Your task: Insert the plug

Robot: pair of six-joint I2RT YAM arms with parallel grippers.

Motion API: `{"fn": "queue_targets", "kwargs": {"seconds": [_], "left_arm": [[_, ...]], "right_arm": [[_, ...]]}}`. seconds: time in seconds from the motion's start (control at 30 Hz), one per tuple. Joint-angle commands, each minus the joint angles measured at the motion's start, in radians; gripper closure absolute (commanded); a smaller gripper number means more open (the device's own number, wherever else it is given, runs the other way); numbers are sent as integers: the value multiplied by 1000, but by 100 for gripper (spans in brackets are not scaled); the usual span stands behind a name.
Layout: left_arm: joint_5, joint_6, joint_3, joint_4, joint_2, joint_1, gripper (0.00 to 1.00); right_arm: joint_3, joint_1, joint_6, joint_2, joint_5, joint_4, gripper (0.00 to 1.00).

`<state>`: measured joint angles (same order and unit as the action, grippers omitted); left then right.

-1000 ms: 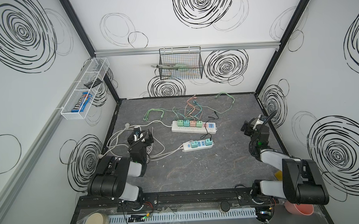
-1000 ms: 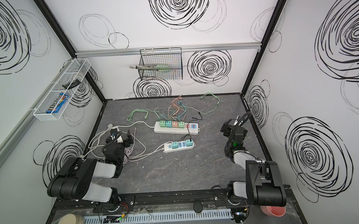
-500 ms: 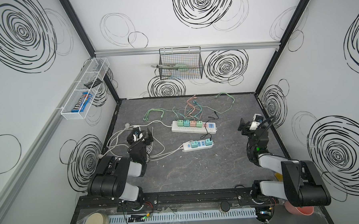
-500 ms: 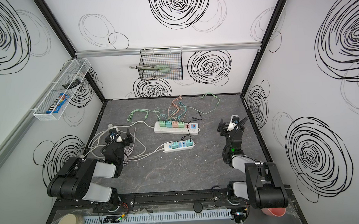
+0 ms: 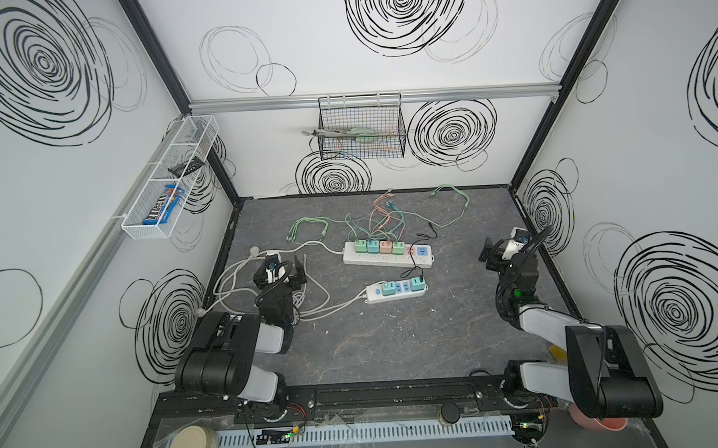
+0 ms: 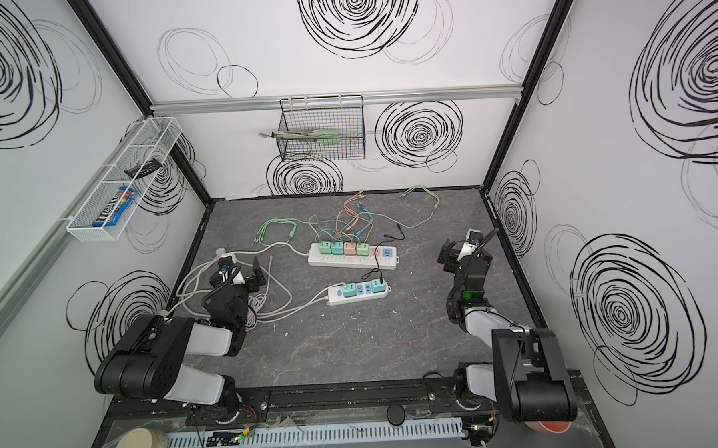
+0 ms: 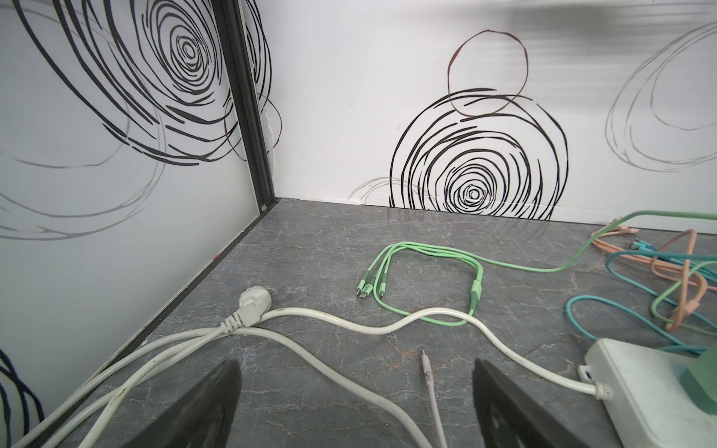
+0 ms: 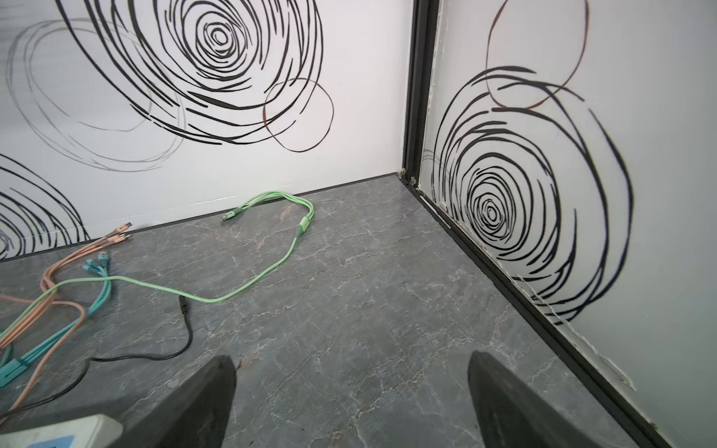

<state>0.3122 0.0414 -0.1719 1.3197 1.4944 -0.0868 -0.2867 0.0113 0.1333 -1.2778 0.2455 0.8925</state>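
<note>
The left wrist view alone shows the round white plug (image 7: 254,302) closely: it lies on the grey veined counter (image 7: 310,248) near the side wall (image 7: 116,232), ahead of the left pincer (image 7: 355,364), spread wide and empty. The right pincer (image 8: 351,358) gapes likewise, holding nothing.

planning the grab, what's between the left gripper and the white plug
Left wrist view: white cords cross the floor between left gripper and plug; nothing else.
</note>
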Motion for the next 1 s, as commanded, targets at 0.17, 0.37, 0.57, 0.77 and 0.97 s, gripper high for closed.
{"fn": "queue_targets", "kwargs": {"seconds": [0.17, 0.37, 0.57, 0.77, 0.97], "left_arm": [[4, 5, 9, 96, -3, -1, 4], [13, -2, 6, 97, -2, -8, 4], [14, -3, 7, 96, -2, -11, 4], [14, -3, 6, 95, -2, -10, 4], [14, -2, 7, 95, -2, -10, 4]], "right_arm": [[83, -66, -118, -226, -90, 361, 3], [2, 2, -111, -211, -316, 167, 3], [17, 24, -116, -203, -393, 188, 3], [20, 21, -118, -200, -382, 189, 3], [7, -4, -93, -203, -268, 169, 3]]}}
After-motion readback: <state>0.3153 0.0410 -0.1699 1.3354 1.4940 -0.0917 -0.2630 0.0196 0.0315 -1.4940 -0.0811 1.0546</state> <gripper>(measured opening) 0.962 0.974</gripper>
